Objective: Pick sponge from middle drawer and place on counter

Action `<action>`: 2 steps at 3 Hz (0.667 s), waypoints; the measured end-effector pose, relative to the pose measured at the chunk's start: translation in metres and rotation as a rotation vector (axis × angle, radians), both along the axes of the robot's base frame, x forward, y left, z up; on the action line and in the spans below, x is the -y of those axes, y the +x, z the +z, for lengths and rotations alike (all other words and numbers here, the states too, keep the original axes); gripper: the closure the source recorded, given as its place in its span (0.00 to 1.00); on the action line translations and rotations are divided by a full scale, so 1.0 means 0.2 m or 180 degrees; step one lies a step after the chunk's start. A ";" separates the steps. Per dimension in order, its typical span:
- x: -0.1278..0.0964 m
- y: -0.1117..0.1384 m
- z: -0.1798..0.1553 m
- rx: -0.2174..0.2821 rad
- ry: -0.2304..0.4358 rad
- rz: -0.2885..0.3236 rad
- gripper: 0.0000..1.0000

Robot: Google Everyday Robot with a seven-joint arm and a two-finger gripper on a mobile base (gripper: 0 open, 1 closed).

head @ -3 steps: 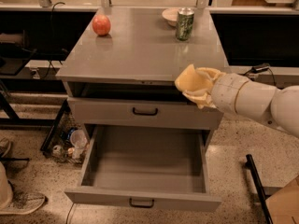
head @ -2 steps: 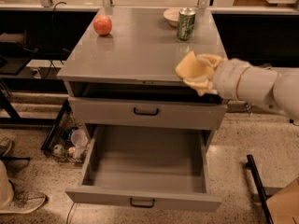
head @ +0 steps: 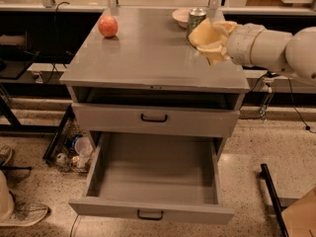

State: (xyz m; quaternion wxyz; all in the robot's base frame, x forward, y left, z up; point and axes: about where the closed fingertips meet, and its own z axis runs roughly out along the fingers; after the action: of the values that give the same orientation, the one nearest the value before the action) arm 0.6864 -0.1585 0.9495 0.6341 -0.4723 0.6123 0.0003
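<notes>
My gripper (head: 214, 43) is at the end of the white arm coming in from the right. It is shut on the pale yellow sponge (head: 201, 34) and holds it above the right rear part of the grey counter (head: 148, 53), beside the green can (head: 196, 17). The middle drawer (head: 148, 214) is pulled wide open below, and its tray shows nothing inside. The sponge partly hides the gripper's cream-yellow fingers.
A red apple (head: 107, 26) sits on the counter at the back left. A pale bowl (head: 179, 16) stands behind the can. The taller-fronted drawer (head: 154, 118) above the open one is slightly ajar. Clutter lies on the floor at the left (head: 74, 152).
The arm has lifted the sponge up from in front of the counter's right front edge and carried it back over the counter, next to the green can.
</notes>
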 end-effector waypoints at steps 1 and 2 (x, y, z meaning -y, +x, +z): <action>0.01 0.20 0.00 -0.0162 0.0076 -0.0074 1.00; 0.01 0.33 -0.07 -0.0410 0.0135 -0.0059 1.00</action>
State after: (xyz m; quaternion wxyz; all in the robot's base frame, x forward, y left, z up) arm 0.7525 -0.1598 0.9363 0.6032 -0.4520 0.6561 0.0378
